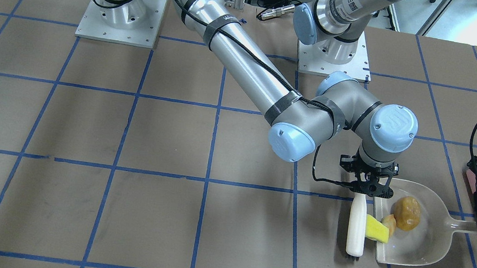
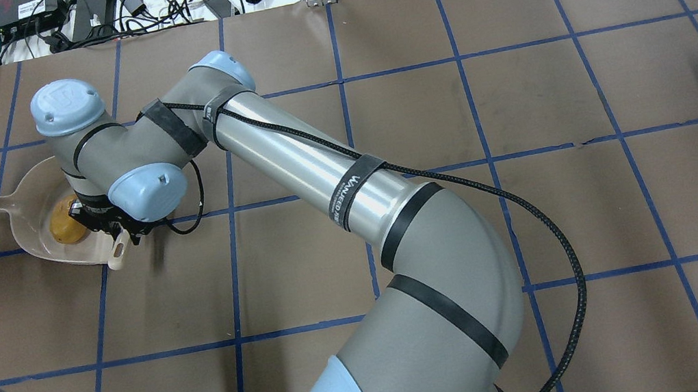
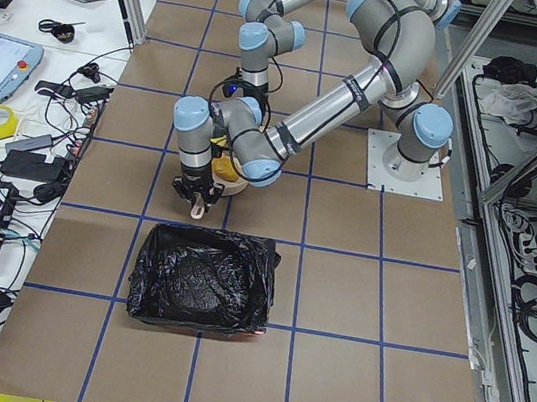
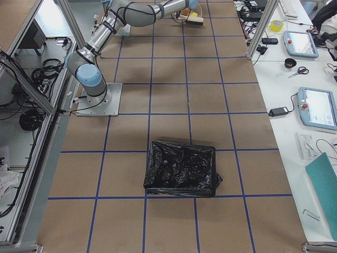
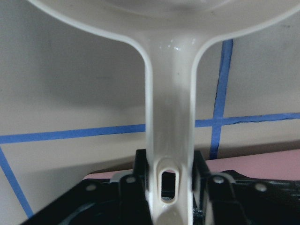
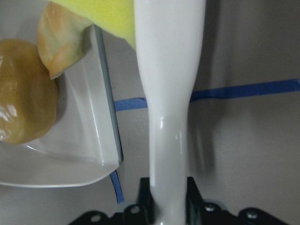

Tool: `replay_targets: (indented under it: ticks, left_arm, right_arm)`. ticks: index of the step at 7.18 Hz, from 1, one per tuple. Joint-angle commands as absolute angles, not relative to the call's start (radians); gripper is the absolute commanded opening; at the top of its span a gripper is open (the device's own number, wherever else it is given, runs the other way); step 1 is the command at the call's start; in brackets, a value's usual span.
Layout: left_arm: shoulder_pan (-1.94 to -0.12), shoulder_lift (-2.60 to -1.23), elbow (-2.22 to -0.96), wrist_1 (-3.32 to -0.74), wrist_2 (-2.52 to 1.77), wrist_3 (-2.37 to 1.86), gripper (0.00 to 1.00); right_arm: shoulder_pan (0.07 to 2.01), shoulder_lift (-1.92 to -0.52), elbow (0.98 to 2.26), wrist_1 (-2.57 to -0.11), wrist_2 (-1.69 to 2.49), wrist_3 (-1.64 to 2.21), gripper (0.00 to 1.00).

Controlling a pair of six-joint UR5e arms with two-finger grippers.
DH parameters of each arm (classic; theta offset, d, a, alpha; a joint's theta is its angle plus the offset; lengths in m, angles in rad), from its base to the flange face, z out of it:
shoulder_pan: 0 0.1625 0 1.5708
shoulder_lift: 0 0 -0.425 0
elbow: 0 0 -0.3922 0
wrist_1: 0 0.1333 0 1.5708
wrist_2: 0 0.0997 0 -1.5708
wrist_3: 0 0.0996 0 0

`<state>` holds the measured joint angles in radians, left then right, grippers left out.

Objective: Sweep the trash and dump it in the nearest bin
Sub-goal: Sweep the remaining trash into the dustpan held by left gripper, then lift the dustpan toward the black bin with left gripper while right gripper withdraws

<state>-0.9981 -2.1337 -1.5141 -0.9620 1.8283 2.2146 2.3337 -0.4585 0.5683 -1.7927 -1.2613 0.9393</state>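
**Sweep nearly done: two pieces in the pan, wedge on the lip**

- Landmark: white dustpan (image 1: 423, 250), flat on the table (image 1: 127, 138), open mouth facing the brush (image 1: 356, 228).
- Nearest me: the brush, lying low alongside the pan's lip, bristle end away from my side. My read is that it's held that way so it can push sideways across the lip.
- Yellow-green wedge (image 1: 377, 228) sits between brush and pan, straddling the lip and pressed against the brush. It looks half in, so I don't count it as swept.
- Tan-orange pastry bit (image 1: 390, 222) is just inside the lip, touching the wedge.
- Brown nut piece (image 1: 408, 212) is deeper in the pan, near its middle.
- Right gripper (image 1: 363, 192) hangs over the pan's near lip corner, jaws clamped narrow on the brush's handle end. That arm reaches across from the other side.
- Left gripper (image 5: 168, 178) is at the pan's handle, fingers closed tight on its end by the hang hole. Likely it pins the pan so the push doesn't slide it.
- Bin (image 3: 201, 277), pink sides and black bag, is just beyond the pan's handle, under the left wrist. That makes for a short carry.
- A second bagged container (image 4: 181, 168) is well apart from the pan, so it isn't the nearest one.
- Judgement: one more nudge for the wedge, then lift and tip. Risk: the wedge may roll off the lip.
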Motion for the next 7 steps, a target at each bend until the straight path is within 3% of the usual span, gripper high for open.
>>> replay_targets:
  ticks: [1,7]
  left_arm:
    - [-0.997,-2.134,-1.514,-0.962,1.829,2.215,0.00]
    - [-0.997,-2.134,-1.514,-0.960,1.829,2.215,0.00]
  right_arm:
    - [2.353,-0.448,0.561,-1.869,-1.205,0.997,0.00]
    - [2.384,-0.454,0.558,-2.084,-0.987,1.075,0.00]
